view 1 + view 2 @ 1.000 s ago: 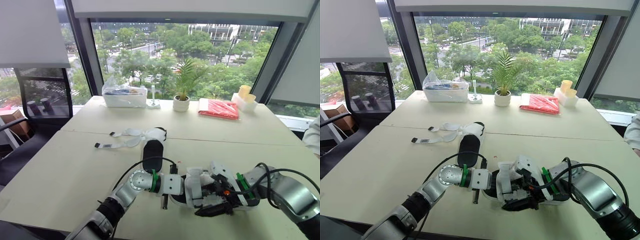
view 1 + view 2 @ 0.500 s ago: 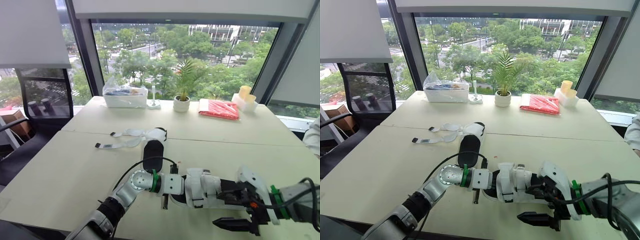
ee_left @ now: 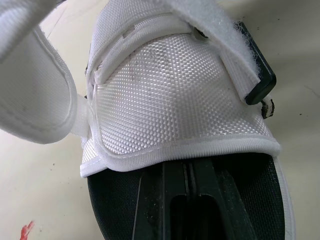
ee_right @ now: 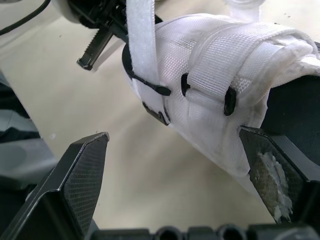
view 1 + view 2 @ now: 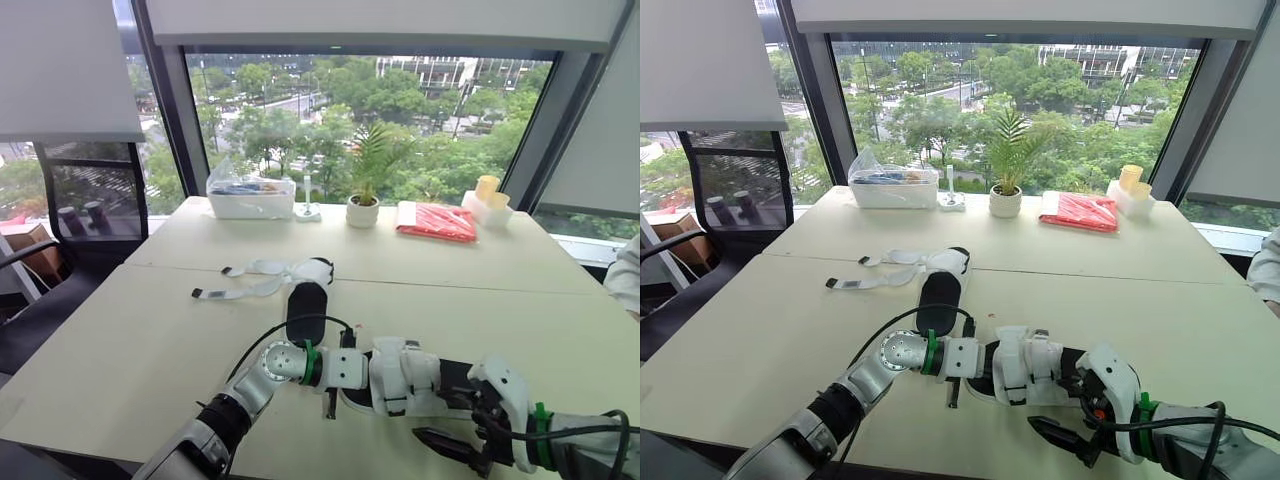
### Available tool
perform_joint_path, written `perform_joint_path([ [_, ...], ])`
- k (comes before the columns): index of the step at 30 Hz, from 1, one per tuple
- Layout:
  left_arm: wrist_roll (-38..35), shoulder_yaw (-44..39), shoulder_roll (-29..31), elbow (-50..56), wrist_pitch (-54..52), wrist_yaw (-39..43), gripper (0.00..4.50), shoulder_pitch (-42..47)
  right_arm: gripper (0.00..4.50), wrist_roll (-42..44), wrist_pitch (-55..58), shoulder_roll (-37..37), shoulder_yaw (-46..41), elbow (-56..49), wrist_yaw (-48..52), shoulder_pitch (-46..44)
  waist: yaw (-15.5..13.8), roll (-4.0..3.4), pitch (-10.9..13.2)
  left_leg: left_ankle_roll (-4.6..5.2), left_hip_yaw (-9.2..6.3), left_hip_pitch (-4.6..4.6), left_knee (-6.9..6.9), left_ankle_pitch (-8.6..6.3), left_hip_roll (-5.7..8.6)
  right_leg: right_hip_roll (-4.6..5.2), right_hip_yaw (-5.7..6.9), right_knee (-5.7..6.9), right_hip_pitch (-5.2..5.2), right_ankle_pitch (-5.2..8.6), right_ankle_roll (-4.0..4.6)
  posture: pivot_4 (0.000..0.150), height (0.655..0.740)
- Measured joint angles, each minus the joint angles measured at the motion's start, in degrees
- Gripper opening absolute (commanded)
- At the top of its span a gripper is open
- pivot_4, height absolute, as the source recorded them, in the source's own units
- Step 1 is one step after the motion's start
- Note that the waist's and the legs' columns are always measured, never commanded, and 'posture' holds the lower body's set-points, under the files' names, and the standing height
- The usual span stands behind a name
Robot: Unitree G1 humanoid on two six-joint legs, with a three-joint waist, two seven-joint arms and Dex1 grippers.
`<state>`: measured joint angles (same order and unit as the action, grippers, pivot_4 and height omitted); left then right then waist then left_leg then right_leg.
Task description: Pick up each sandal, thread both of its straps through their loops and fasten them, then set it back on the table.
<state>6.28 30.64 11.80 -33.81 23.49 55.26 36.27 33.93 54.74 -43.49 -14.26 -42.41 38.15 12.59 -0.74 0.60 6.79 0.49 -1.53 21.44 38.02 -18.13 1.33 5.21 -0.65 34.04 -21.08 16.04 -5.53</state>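
Now that the right gripper (image 4: 172, 145) has come off the near sandal (image 5: 400, 372): a second ago you were in among its straps, and now you hang just clear of its right end.
Unchanged on the left: the left gripper (image 3: 190, 175) stays at the near sandal's left end, and the shoe still lies on the table (image 5: 120, 350), not lifted.
Straps, near sandal: the broad strap (image 4: 250, 50) lies flat across the mesh upper (image 3: 175, 100). The narrow strap (image 4: 140, 35) passes through its black loop (image 4: 161, 91) and stands up free, so it looks threaded but not yet pressed down.
Meaning for the task: this reads as a pause to re-grip, not a finish, because you still have that narrow strap to fold back and fasten.
Other shoe: the far sandal (image 5: 305, 300) sits farther out on the table, its open straps (image 5: 240, 291) splayed to its left, both still to do.
Left arm pose: it reaches forward and inward, low over the table, with the gripper tucked under the mesh upper. Whether it is clamped you cannot tell.
Right arm pose: it is low by the near right of the table, forearm pointing inward. Its fingers are spread wide and hold nothing, and the sandal's strap side faces the gap.
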Motion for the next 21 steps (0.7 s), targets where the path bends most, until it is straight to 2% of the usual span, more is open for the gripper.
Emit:
perform_joint_path([
  [10,0.02,-0.01,-0.01,-1.11,0.62,-0.21,0.0,0.05,4.48,0.85,2.81,1.37,3.33,1.29,-2.38,-2.54,0.01,0.3,-0.38,0.02,0.0,-0.03,-0.02,0.01,-0.04,0.0,0.0,0.01,0.01,0.0,0.0,0.15,0.7374],
  [21,0.03,0.15,-0.18,-1.12,1.03,-0.13,0.0,0.1,4.48,6.1,6.32,-1.66,0.04,-0.85,-1.77,-1.09,-0.1,0.3,-0.39,0.02,0.0,0.03,-0.11,0.01,-0.05,0.0,0.0,-0.05,-0.04,0.01,0.0,0.15,0.7374],
])
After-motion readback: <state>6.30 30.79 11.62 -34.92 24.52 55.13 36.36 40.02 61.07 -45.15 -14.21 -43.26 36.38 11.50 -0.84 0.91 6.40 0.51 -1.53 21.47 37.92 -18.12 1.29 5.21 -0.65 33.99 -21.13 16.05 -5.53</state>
